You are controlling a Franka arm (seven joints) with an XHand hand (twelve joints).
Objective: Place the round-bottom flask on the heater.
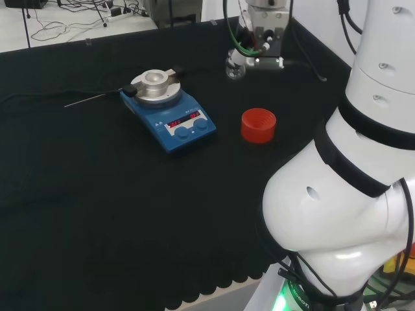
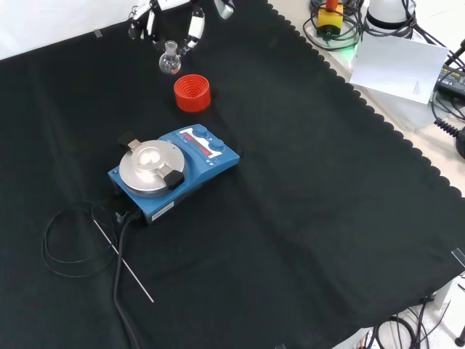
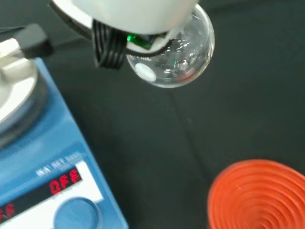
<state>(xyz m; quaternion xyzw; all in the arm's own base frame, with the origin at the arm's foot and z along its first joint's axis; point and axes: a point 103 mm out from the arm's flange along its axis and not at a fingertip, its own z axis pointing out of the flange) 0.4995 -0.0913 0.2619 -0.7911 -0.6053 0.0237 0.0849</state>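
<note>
A: Where is the hand (image 2: 173, 22)?
B: Front view: at the top, fingers curled round the neck of the round-bottom flask (image 2: 170, 62), bulb hanging just below them, off the cloth.
A: The red ribbed stand (image 2: 192, 93)?
B: Bare, on the table (image 2: 305, 218), just below the hand and near the flask.
A: The heater (image 2: 173, 169)?
B: Blue, silver top plate bare, well beyond the stand from the hand. Wrist view: clear bulb under the palm, heater and stand apart beneath it.
</note>
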